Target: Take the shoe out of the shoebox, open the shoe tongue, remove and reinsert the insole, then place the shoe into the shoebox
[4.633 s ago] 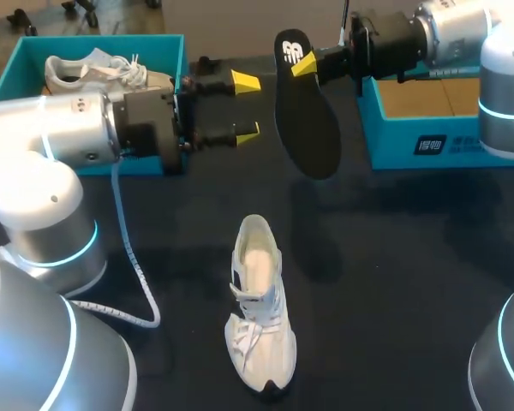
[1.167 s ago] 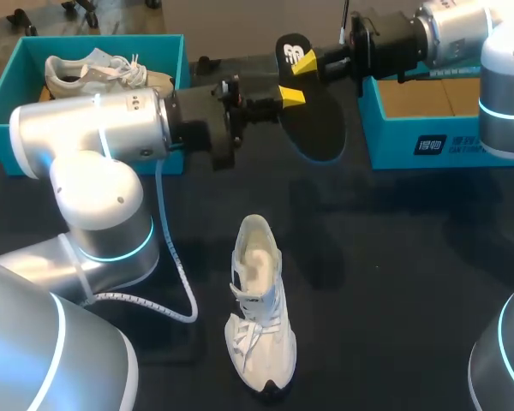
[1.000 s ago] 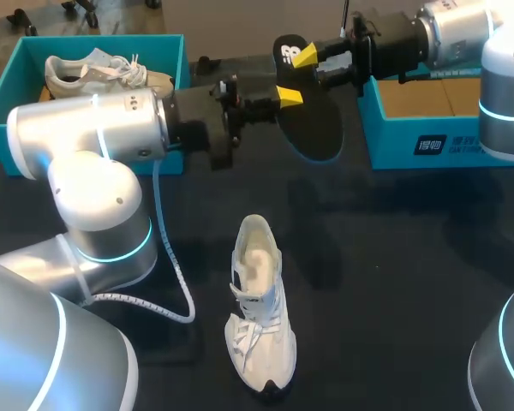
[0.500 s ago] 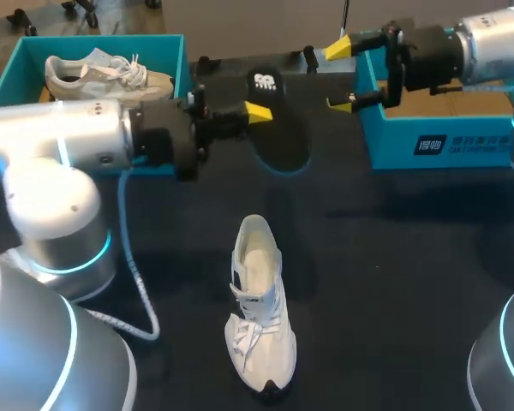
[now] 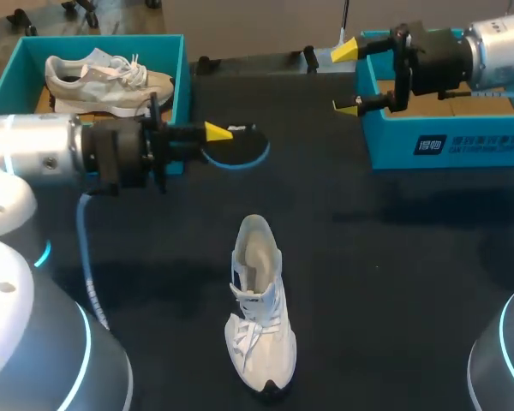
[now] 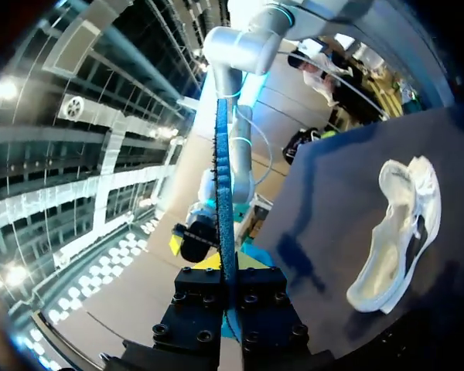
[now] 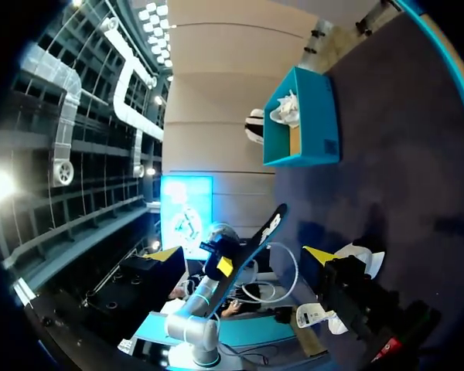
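Observation:
A white shoe [image 5: 259, 317] lies on the dark table in the middle near the front, tongue pulled up. In the left wrist view the shoe [image 6: 398, 224] lies off to one side of my fingers. My left gripper [image 5: 216, 131] is shut on the black insole [image 5: 238, 152], which it holds high over the table beside the left shoebox. That same view shows the insole [image 6: 220, 185] edge-on, clamped between the fingers of the left gripper [image 6: 226, 270]. My right gripper [image 5: 346, 77] stands wide open and empty at the right shoebox's near corner. From the right gripper [image 7: 241, 253] the insole [image 7: 263, 232] shows far ahead.
The teal left shoebox [image 5: 178, 60] at the back left holds a second white shoe [image 5: 103, 73]. The teal right shoebox [image 5: 428, 141] stands at the back right with a bare cardboard floor. My left arm's white cable [image 5: 86, 257] hangs beside the arm.
My right gripper opened, let go of the insole and drew back to the right. My left arm, now gripping the insole, swung it left and down and turned it nearly flat.

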{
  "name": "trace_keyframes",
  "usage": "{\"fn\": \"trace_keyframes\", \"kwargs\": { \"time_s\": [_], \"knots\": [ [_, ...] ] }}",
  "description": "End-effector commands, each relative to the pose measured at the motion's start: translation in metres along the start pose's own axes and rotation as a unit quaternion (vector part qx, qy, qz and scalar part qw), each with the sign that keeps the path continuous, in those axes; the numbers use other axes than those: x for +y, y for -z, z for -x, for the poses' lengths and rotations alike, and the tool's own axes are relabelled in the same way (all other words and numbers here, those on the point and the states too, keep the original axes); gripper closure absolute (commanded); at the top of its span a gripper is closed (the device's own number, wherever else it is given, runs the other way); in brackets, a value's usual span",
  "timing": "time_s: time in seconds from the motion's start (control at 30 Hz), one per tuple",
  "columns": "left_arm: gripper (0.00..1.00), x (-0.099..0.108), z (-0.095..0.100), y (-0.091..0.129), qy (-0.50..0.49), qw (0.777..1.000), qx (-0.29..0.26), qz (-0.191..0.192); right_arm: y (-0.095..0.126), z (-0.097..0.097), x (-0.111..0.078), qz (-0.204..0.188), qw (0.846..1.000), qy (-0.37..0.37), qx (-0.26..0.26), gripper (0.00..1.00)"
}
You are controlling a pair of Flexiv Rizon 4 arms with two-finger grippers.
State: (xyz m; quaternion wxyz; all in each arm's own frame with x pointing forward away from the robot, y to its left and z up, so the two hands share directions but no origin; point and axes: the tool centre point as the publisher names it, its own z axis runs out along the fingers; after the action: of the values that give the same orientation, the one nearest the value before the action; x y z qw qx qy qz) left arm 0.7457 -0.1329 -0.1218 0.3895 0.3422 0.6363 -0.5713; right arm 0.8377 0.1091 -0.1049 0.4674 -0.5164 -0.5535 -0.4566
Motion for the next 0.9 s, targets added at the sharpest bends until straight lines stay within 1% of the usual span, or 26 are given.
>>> {"fn": "trace_keyframes", "kwargs": {
  "time_s": [0.03, 0.13, 0.23, 0.3, 0.33, 0.37, 0.4, 0.43, 0.9],
  "knots": [
    [1.0, 0.0, 0.005, 0.015, 0.006, 1.0, 0.014, -0.003, -0.001, 0.0, 0.0, 0.001, 1.0, 0.0, -0.001, 0.0],
    [1.0, 0.0, 0.005, 0.015, 0.006, 1.0, 0.014, -0.003, -0.001, 0.0, 0.0, 0.001, 1.0, 0.0, -0.001, 0.0],
    [1.0, -0.008, 0.014, 0.015, 0.136, 0.99, 0.011, -0.03, -0.001, 0.0, 0.0, 0.001, 1.0, 0.0, -0.001, 0.0],
    [1.0, -0.01, 0.016, 0.016, 0.188, 0.981, 0.015, -0.033, -0.001, 0.0, 0.0, 0.001, 1.0, 0.0, -0.001, 0.0],
    [1.0, -0.013, 0.017, 0.017, 0.253, 0.967, 0.02, -0.034, -0.001, 0.0, 0.0, 0.001, 1.0, 0.0, -0.001, 0.0],
    [1.0, -0.013, 0.019, 0.016, 0.32, 0.947, 0.024, -0.025, -0.001, 0.0, 0.0, 0.001, 1.0, 0.0, -0.001, 0.0],
    [1.0, -0.01, 0.02, 0.014, 0.404, 0.914, 0.031, 0.002, -0.001, 0.0, 0.0, 0.001, 1.0, 0.0, -0.001, 0.0],
    [1.0, -0.007, 0.02, 0.013, 0.433, 0.9, 0.033, 0.026, -0.001, 0.0, 0.0, 0.001, 1.0, 0.0, -0.001, 0.0],
    [1.0, -0.007, 0.02, 0.013, 0.433, 0.9, 0.033, 0.026, -0.001, 0.0, 0.0, 0.001, 1.0, 0.0, -0.001, 0.0]
  ]
}}
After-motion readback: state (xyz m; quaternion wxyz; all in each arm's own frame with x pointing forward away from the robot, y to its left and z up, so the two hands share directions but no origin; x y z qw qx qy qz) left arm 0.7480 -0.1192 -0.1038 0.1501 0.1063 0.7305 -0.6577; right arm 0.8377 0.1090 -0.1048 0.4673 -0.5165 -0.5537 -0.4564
